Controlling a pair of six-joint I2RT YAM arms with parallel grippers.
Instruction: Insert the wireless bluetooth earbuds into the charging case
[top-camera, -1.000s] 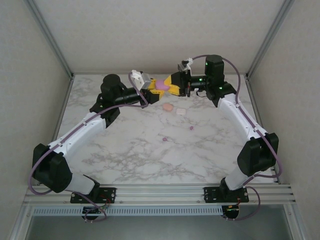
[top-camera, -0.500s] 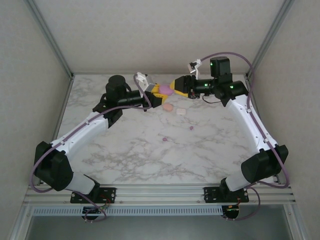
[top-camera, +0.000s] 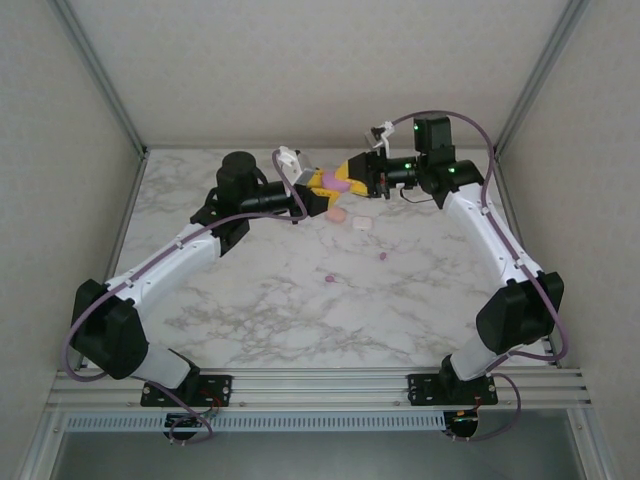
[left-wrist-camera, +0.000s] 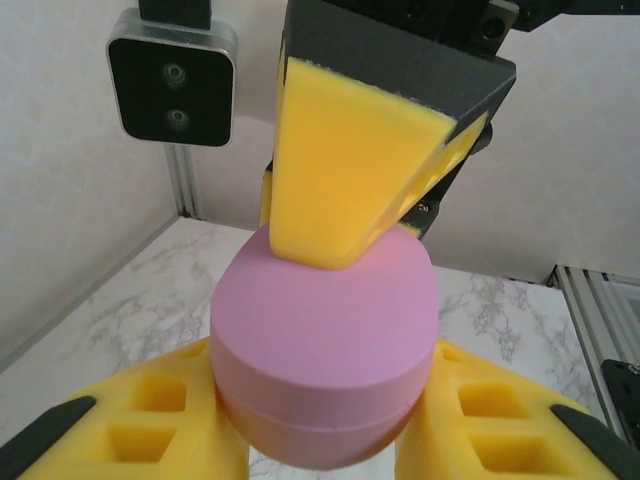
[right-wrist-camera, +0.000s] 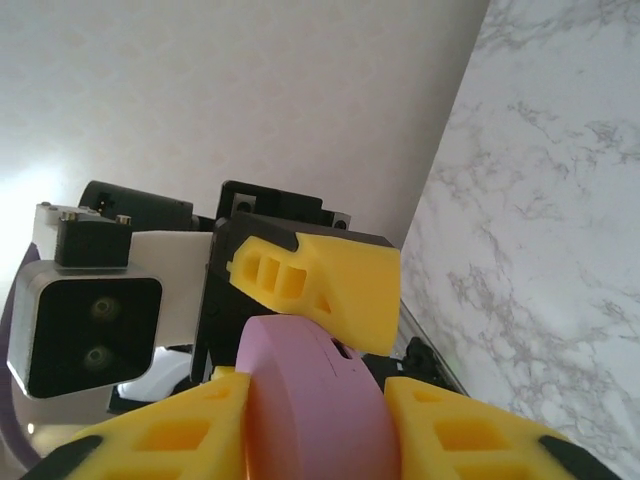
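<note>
Swung back inward since half a second ago, the right gripper (top-camera: 348, 180) is clamped across the round lilac-pink plastic charging case (left-wrist-camera: 325, 340), which is also pinched by the left gripper (left-wrist-camera: 325, 435). Lid opening seems likely next. The tiny pink earbuds (top-camera: 382, 256) are left on the white marble table (top-camera: 260, 300), well apart from the case.

No legible text, label, brand, number or sign anywhere. Blank on the round pink case (left-wrist-camera: 325, 350), blank on the grey camera housing (left-wrist-camera: 172, 72) with its two lenses, blank on the marbled worktop (top-camera: 400, 310). Too small to tell on the arm joints seen from above.
</note>
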